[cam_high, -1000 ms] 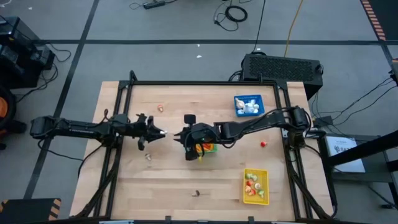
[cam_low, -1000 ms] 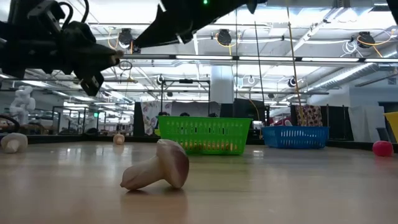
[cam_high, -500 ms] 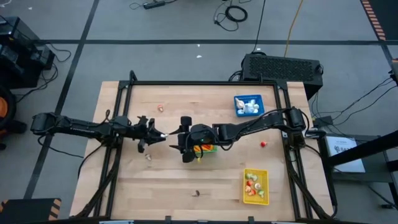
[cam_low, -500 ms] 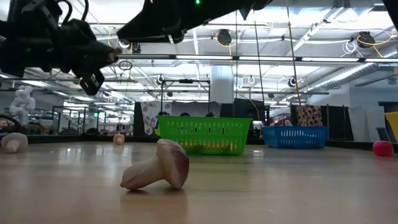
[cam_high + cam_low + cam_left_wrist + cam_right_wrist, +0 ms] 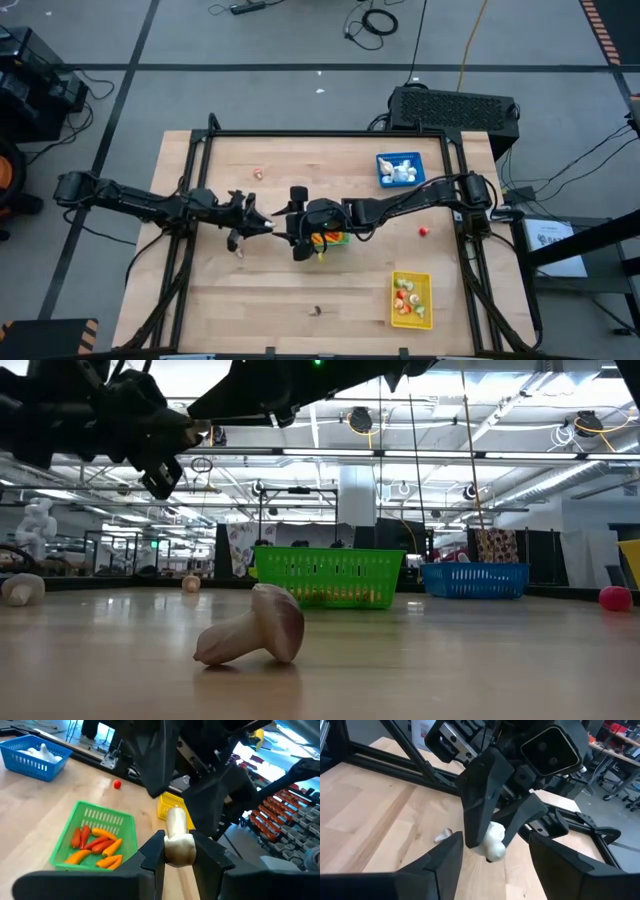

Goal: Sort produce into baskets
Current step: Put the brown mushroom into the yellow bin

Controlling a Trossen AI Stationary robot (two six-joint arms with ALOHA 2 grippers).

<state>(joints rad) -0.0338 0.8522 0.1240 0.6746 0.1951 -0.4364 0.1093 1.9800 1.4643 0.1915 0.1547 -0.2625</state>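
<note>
Top-down, going L to R: the left arm reaches in from the table's left edge, and the left gripper [image 5: 262, 222] hangs over mid-table with a small white mushroom [image 5: 268, 223] pinched at its tips. Just beside it is the right gripper [image 5: 290, 228], fingers spread wide and holding nothing, poised abt the mushroom as if for a hand-off. Under the right wrist sits the green basket [image 5: 337, 238], mostly hidden. Further R, the blue basket [image 5: 400, 168] holds white pieces near the far edge. A red piece [image 5: 423, 231] lies loose on the wood. The yellow basket [image 5: 411, 299] sits near the front w/ red and green bits.

Handling, as a judgement: the mushroom looks like a light, stiff, smooth plastic toy, so probably slippery. It is not fragile, but its rounded cap could squirt out of a loose grip. The stem or the cap's flanks seem the best hold.

What each view adds: the left wrist view shows the fingertips [image 5: 155, 855] clamping the cap, stem up, and the green basket [image 5: 95, 841] filled w/ orange and red carrot-like pieces. The right wrist view shows its own open fingers [image 5: 445, 860] flanking the mushroom [image 5: 490, 840]. The low view shows a brown-capped mushroom [image 5: 255, 628] lying on its side, plus a pale piece [image 5: 22, 588] far left.
</note>
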